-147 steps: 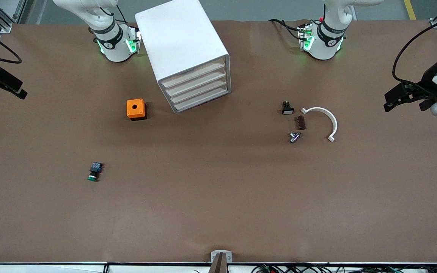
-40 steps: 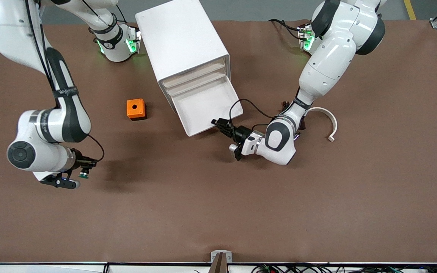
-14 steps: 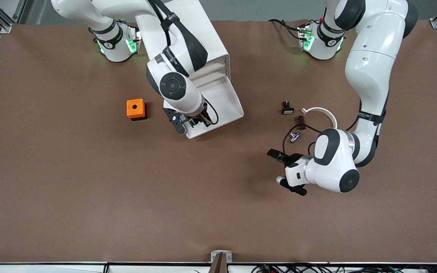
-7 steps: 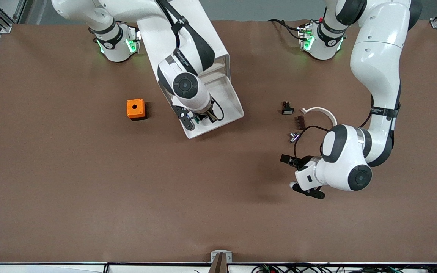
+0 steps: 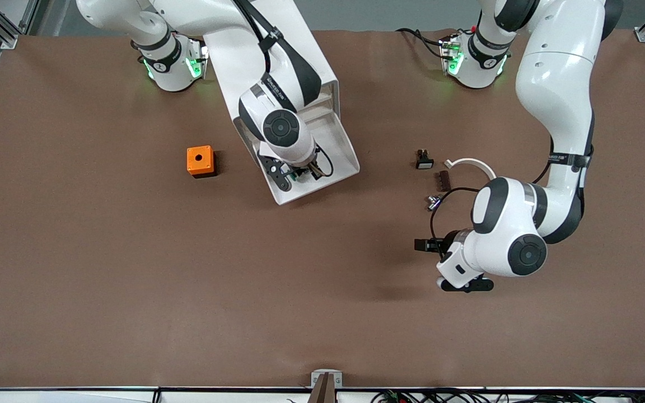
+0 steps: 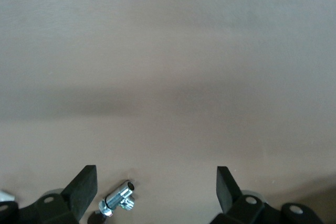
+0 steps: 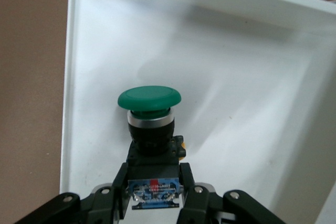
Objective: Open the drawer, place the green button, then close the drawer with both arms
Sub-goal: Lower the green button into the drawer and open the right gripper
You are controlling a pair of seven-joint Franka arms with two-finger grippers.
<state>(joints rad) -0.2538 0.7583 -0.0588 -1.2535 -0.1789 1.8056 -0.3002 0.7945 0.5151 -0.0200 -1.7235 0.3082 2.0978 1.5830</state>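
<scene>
Left gripper (image 5: pixel 450 263), fingers spread wide and empty, hovers over bare table (image 5: pixel 132 313), at about four o'clock from the cabinet (image 5: pixel 261 61). Right gripper (image 5: pixel 295 174), clamped on the green-capped button (image 7: pixel 149 109), holds it over the pulled-out drawer (image 5: pixel 342 148), apparently clear of the floor.

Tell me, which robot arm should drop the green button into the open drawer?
The right one. The right gripper is shut on the button over the open drawer. The left gripper is open over bare table, away from it.
</scene>
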